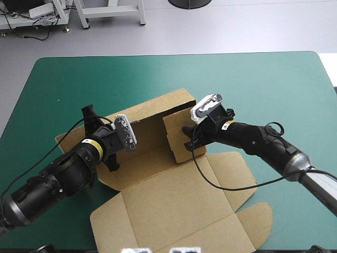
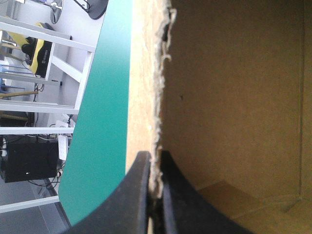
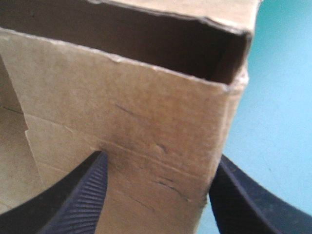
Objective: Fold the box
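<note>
The surface (image 1: 253,84) is covered in teal-green and its corners are rounded. Beyond its far edge a grey floor (image 1: 237,26) and the white legs of a frame (image 1: 108,10) are seen.

The left arm is brought in from the near left corner toward the middle. The left hand (image 2: 155,165) is pressed together on the box (image 1: 152,158), with a ragged board edge pinched between its fingers (image 2: 139,195). In the left wrist view the cover lies on one side of that edge and the brown inner face on the other.

The box is set at the middle of the surface and reaches almost to the near edge. Its back wall (image 1: 158,108) is raised and runs aslant toward the far right corner. The lid (image 1: 174,211) is laid flat toward the near edge, with flaps spread at its sides.

Just right of the middle the right wall (image 1: 176,137) is stood upright, and a flat flap (image 1: 231,168) lies beside it toward the right edge. The right hand (image 3: 156,195) is spread, with the end of that wall between its fingers. One finger (image 3: 80,195) is seen before the wall's face, the other (image 3: 243,200) past its corner, over the cover. The right arm is brought in from the right edge.
</note>
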Controlling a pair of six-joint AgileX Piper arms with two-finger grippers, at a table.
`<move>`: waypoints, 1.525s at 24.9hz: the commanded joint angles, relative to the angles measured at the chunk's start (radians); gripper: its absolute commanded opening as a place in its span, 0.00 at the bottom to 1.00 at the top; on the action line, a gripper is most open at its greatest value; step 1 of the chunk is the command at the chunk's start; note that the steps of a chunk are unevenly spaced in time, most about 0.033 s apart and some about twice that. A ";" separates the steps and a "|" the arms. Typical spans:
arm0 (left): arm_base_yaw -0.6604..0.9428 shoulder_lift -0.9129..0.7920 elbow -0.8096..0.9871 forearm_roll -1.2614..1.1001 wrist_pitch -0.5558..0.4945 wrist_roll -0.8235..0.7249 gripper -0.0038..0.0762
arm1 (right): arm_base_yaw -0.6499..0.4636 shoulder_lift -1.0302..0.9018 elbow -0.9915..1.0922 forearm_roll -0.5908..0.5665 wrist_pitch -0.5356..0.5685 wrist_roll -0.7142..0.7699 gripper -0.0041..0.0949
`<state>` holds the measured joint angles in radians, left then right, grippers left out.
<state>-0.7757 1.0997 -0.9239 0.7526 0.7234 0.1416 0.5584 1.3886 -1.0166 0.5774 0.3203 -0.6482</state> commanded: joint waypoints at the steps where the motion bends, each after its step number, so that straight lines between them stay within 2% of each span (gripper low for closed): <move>1: -0.004 -0.013 -0.020 0.004 -0.028 -0.022 0.04 | 0.008 -0.010 -0.025 -0.029 -0.090 0.027 0.57; 10: -0.004 -0.013 -0.020 0.000 -0.028 -0.022 0.04 | 0.008 0.061 -0.025 -0.015 -0.137 0.027 0.55; 12: -0.004 -0.013 -0.020 -0.001 -0.032 -0.022 0.04 | 0.008 0.063 -0.025 -0.015 -0.165 0.027 0.48; 16: -0.004 -0.013 -0.020 -0.004 -0.035 -0.022 0.04 | 0.008 0.075 -0.025 -0.015 -0.182 0.025 0.27; 17: -0.004 -0.013 -0.020 -0.005 -0.035 -0.022 0.04 | 0.008 0.082 -0.025 -0.015 -0.177 0.025 0.13; 18: -0.004 -0.013 -0.020 -0.005 -0.035 -0.022 0.04 | 0.008 0.084 -0.025 -0.015 -0.170 0.025 0.05; 24: -0.004 -0.013 -0.020 -0.055 -0.029 -0.014 0.05 | 0.008 0.086 -0.028 -0.003 -0.132 0.027 0.03; 26: -0.004 -0.013 -0.020 -0.068 -0.026 -0.012 0.10 | 0.008 0.086 -0.028 -0.001 -0.130 0.034 0.03; 31: -0.008 -0.019 -0.020 -0.085 -0.011 0.037 0.42 | 0.008 0.086 -0.028 -0.001 -0.128 0.057 0.03; 33: -0.014 -0.026 -0.020 -0.086 0.002 0.039 0.50 | 0.008 0.086 -0.028 -0.001 -0.128 0.064 0.03; 38: -0.053 -0.059 -0.021 -0.085 0.013 0.052 0.52 | 0.008 0.086 -0.028 -0.001 -0.126 0.086 0.03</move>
<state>-0.8045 1.0776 -0.9179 0.6546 0.7642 0.1939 0.5622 1.5056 -1.0175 0.5605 0.1935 -0.5719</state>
